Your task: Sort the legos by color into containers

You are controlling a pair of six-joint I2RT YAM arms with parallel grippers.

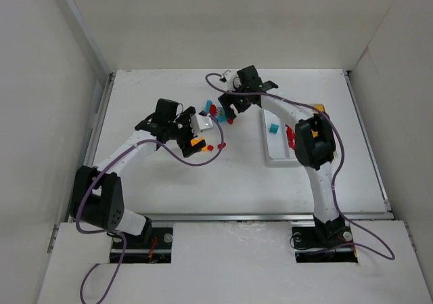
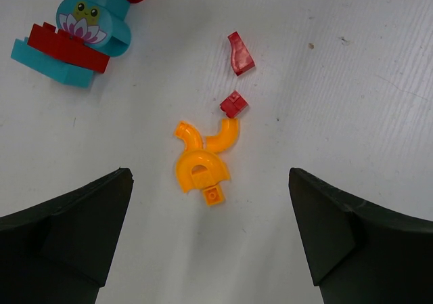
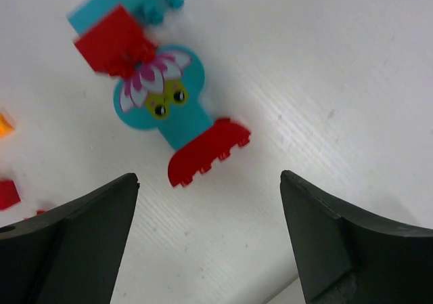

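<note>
Left fingers stand wide open over the orange curved legos lying mid-frame on the bench. Closing could also catch the small red brick at their tip. Right fingers, also open, hang over a teal-and-red cluster, so mixed colours might reach the tray.

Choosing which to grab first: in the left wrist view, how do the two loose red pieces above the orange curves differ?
The upper red piece is larger and elongated; the lower red piece is smaller and squarish. The upper red piece lies alone, touching nothing; the lower red piece touches the tip of an orange curved piece. Both are red and glossy.
</note>
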